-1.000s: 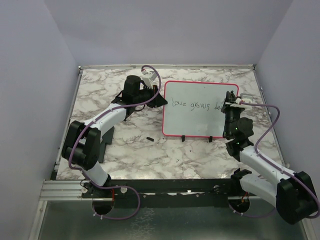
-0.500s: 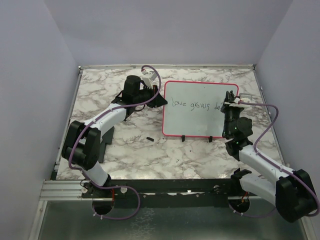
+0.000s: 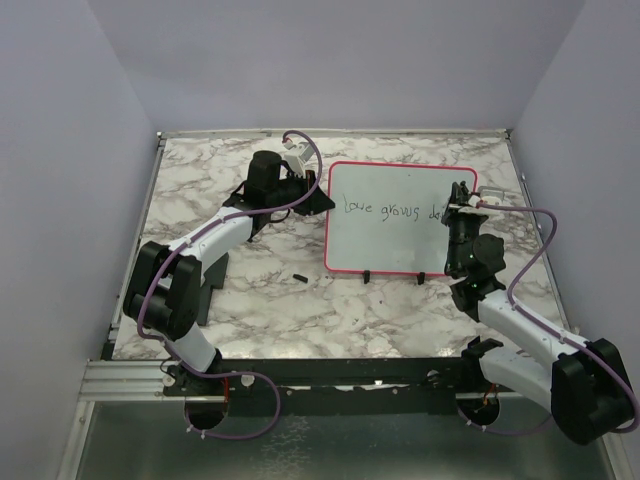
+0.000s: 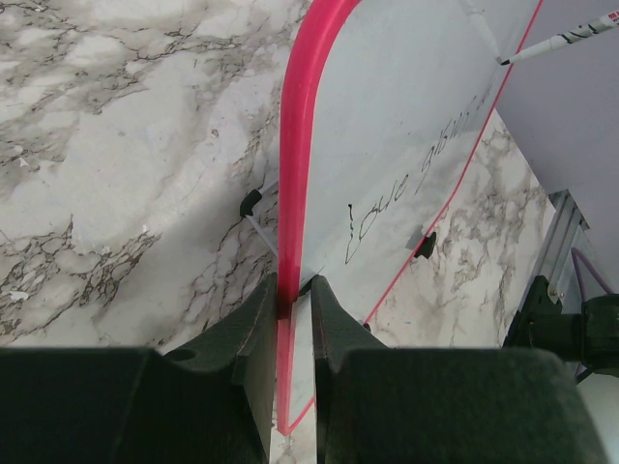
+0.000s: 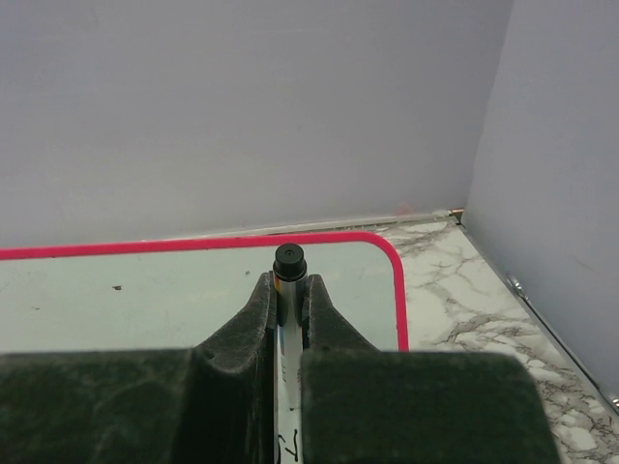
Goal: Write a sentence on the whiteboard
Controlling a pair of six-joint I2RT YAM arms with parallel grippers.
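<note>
Right fingers holding still, pinching marker, left fingers clamping pink-framed whiteboard, thin dark sentence across it.

whiteboard: white, pink-framed, propped up on table | sentence: dark handwriting, one line across far half

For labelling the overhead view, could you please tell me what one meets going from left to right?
Left claw, clamped on the board's edge → whiteboard → right claw, shut on the marker.
</note>
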